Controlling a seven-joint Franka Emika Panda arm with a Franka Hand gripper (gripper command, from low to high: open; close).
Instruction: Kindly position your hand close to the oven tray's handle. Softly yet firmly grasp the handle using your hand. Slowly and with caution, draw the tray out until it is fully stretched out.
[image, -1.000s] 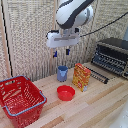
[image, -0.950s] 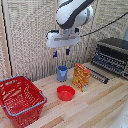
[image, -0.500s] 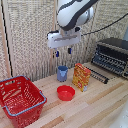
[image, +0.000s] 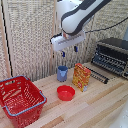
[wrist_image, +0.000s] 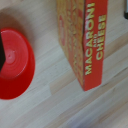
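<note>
White boxy gripper (image: 69, 49), fingers parted and empty, hangs above the blue cup (image: 62, 73), well apart from the black toaster oven (image: 114, 55) at the exterior view's right. Dark wire tray (image: 99, 76) already protrudes. Approach level, square to its front bar. Orange carton (wrist_image: 83, 37) reads "MACARONI AND CHEESE".

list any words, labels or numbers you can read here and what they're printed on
"MACARONI AND CHEESE": yellow letters on the orange carton, read in the wrist view.
The same carton in the exterior view: print too small and blurred to read.
The oven: any markings too blurred to read.
The red bowl, blue cup and red basket: no text visible.
</note>
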